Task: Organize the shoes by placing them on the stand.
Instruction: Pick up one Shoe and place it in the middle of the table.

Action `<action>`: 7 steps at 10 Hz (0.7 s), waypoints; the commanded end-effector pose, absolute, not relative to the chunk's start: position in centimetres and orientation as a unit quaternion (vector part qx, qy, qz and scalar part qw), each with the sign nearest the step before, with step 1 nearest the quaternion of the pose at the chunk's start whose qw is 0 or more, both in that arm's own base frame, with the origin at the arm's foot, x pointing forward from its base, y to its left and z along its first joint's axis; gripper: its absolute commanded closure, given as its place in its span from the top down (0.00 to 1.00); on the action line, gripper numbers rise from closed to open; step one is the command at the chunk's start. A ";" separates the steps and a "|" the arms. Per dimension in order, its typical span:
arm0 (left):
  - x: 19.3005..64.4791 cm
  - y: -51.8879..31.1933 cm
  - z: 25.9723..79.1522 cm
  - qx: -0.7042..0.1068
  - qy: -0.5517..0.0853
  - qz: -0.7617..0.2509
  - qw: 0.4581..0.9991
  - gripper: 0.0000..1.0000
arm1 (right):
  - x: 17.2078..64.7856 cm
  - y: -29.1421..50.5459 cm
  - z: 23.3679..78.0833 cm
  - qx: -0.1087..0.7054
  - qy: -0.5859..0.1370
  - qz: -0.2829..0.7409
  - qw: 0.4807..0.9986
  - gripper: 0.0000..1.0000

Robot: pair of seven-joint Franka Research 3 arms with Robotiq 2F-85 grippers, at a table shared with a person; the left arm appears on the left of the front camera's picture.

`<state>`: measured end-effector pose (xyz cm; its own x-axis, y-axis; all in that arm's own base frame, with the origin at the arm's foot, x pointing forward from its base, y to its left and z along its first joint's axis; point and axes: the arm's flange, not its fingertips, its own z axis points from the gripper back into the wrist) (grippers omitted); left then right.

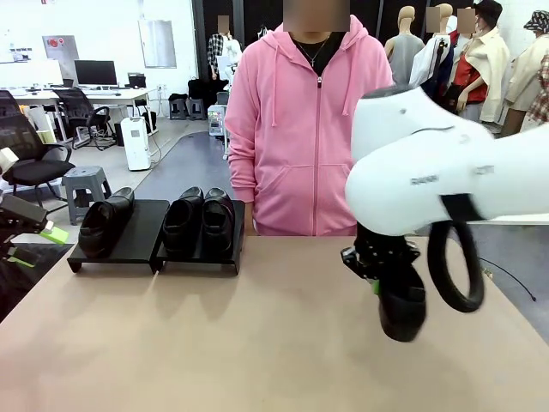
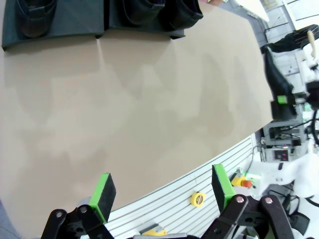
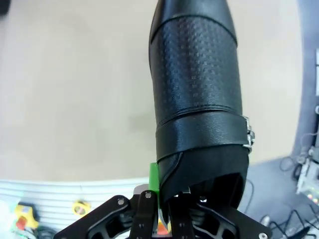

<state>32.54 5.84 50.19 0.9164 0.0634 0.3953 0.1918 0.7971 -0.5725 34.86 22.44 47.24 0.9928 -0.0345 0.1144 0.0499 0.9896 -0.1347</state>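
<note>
Right gripper's jaws pinch collar of fourth glossy black leather dress shoe (image 1: 401, 307), toe hanging down just above tan tabletop (image 1: 257, 343), well right of low matte black two-tray stand (image 1: 146, 236). Three matching shoes (image 1: 199, 221) sit on stand. Left gripper (image 2: 164, 191) spread wide, empty, over tabletop's near edge.

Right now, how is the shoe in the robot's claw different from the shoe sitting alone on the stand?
The held shoe hangs toe-down, pinched by the right gripper above the table. The lone shoe lies flat on the stand, touched by nothing. The held shoe is nearer the camera. Both are glossy black.
</note>
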 end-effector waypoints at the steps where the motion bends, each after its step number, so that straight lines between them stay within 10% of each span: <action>1: 32.3 6.1 50.2 -0.314 -0.202 -0.042 0.927 1.00 | 29.7 22.3 47.2 -0.061 -0.054 -0.031 0.996 0.00; 7: 32.3 6.1 50.2 -0.314 -0.202 -0.042 0.927 1.00 | 29.5 24.7 46.7 -0.046 -0.095 0.002 0.994 0.00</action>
<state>32.54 5.84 50.19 0.9163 0.0636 0.3954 0.1917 0.7972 -0.5725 30.07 22.93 46.76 0.9927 -0.0326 0.1165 0.0482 0.9898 -0.1338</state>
